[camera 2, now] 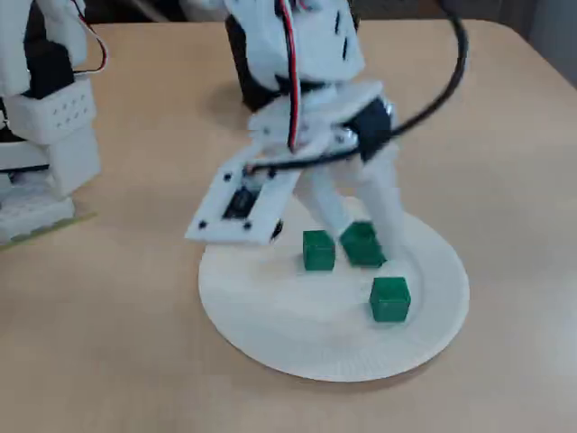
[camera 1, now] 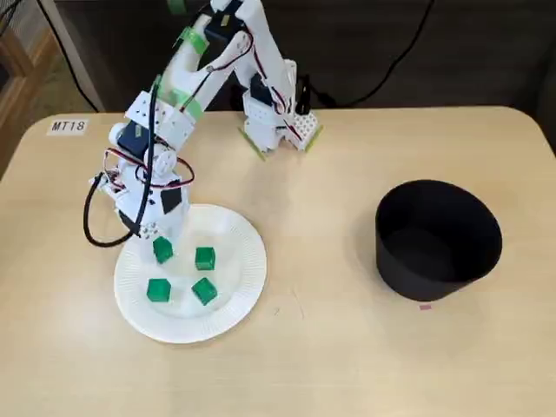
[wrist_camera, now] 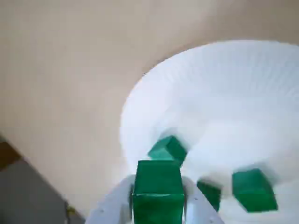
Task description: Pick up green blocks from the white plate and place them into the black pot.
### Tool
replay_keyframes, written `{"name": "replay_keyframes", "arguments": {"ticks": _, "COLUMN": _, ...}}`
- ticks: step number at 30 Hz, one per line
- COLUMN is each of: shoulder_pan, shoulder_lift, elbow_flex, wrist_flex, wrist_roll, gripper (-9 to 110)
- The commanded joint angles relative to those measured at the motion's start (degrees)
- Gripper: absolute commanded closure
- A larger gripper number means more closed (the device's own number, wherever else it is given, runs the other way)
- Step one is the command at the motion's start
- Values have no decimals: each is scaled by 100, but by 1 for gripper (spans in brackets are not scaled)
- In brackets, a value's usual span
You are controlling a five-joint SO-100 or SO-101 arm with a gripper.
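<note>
Weight first: the green block (wrist_camera: 159,179) looks light, stiff and flat-sided, maybe a touch slick, so I'd pinch opposite faces. My gripper (wrist_camera: 160,189) is narrow, both fingers (wrist_camera: 117,206) flush on those two sides (snug in the wrist view), low over the white plate (camera 1: 239,271) at the left of a fixed view, three more blocks (camera 1: 205,257) loose on it. Far right, well apart, stands the black pot (camera 1: 437,239).

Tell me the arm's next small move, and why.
Probably lift straight up. In the wrist view the tool has its fingers closely flanking one green block, seemingly clamped, while three other blocks lie close by on the white plate. Rising first should clear them before swinging toward the black pot.
</note>
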Motion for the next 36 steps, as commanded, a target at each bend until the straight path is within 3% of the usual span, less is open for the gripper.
{"name": "replay_keyframes", "arguments": {"ticks": 1, "shoulder_pan": -554, "shoulder_lift": 1512, "elbow_flex": 114, "wrist_flex": -387, "wrist_roll": 378, "gripper": 104}}
{"name": "replay_keyframes", "arguments": {"ticks": 7, "shoulder_pan": -2391, "shoulder_lift": 3472, "elbow_flex": 2057, "wrist_flex": -1986, "wrist_roll": 1204, "gripper": 104}}
{"name": "replay_keyframes", "arguments": {"ticks": 13, "shoulder_pan": -4518, "shoulder_lift": 3709, "elbow_flex": 2399, "wrist_flex": -2355, "wrist_roll": 589, "gripper": 104}}
{"name": "replay_keyframes", "arguments": {"ticks": 18, "shoulder_pan": -5704, "shoulder_lift": 3340, "elbow_flex": 2426, "wrist_flex": -2549, "wrist_roll": -44, "gripper": 104}}
{"name": "replay_keyframes", "arguments": {"ticks": 29, "shoulder_pan": -6688, "shoulder_lift": 2417, "elbow_flex": 2312, "wrist_flex": -2584, "wrist_roll": -589, "gripper": 104}}
{"name": "replay_keyframes", "arguments": {"ticks": 36, "shoulder_pan": -6829, "shoulder_lift": 1819, "elbow_flex": 1450, "wrist_flex": -1380, "wrist_roll": -958, "gripper": 104}}
